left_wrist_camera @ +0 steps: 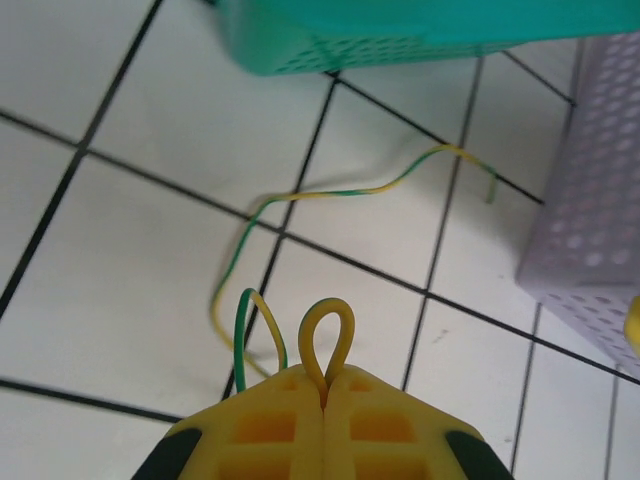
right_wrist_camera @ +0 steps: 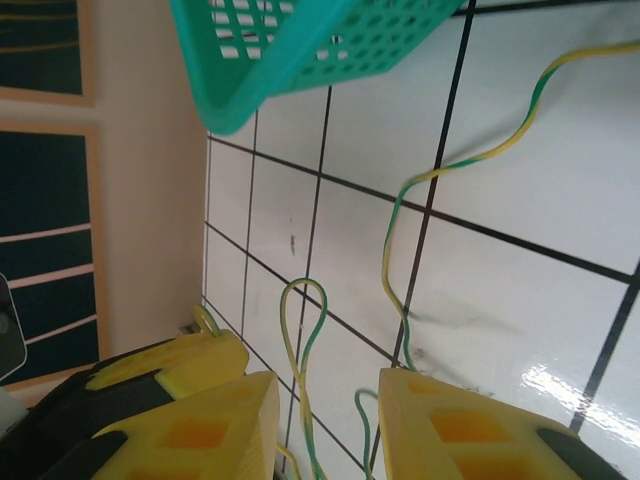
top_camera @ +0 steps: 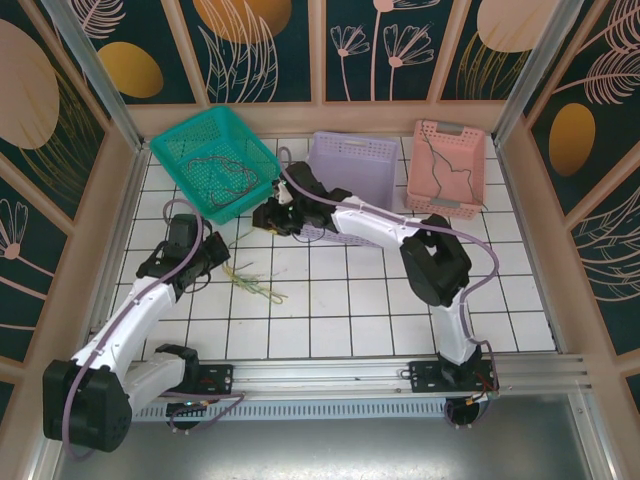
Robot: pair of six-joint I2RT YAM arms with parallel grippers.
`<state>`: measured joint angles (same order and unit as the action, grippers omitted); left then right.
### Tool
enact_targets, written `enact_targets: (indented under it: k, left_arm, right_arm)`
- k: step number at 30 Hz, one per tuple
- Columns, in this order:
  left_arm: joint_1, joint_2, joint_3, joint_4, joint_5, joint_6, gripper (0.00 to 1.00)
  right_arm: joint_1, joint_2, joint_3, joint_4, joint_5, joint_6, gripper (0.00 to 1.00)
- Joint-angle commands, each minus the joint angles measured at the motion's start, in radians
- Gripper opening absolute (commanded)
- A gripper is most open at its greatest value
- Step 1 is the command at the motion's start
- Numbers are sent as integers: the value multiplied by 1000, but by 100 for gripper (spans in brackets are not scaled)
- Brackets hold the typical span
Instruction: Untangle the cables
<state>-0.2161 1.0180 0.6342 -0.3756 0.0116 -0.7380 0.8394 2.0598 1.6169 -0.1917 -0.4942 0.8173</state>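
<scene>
Left pincer (left_wrist_camera: 323, 385) pinches a loop of yellow-green cable (left_wrist_camera: 328, 302).

Bright even light, glare on the white tiles (right_wrist_camera: 565, 385), foreground seemingly soft.

Three baskets stood along the back of a white tiled worktop (top_camera: 350, 300).
The teal basket (top_camera: 189, 124) sat left, the lilac basket (top_camera: 360, 160) in the middle, and the pink basket (top_camera: 479, 165) right.

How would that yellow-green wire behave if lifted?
Probably floppy: the yellow-green wire lies in loose curves on the tiles and folds into a tight loop where the left gripper pinches it. Likely light, being so thin; it should drape, not roll.
</scene>
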Motion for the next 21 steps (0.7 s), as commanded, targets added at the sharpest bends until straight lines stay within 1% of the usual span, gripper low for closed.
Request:
enact_targets:
  k: [1,5,8,11,15,19,21]
  left_arm:
    - [-2,-33,-22,-22,-114,-142,0]
    - [0,-13,-62,5,-171,-224,0]
    - [0,3,-82,47,-172,-273,0]
    - [0,8,-88,64,-171,-300,0]
    - [0,-5,-90,67,-162,-310,0]
    - [0,-29,-105,72,-144,-320,0]
    - [0,-38,-112,73,-135,-321,0]
  right_arm:
    - [22,44,33,-48,32,-27,32]
    - [37,110,104,-63,68,2,33]
    - [51,178,218,-126,146,50,34]
    - [65,256,333,-237,261,106,35]
    - [60,315,348,-266,346,202,36]
    - [61,366,398,-266,411,240,40]
    - [63,394,442,-274,431,246,44]
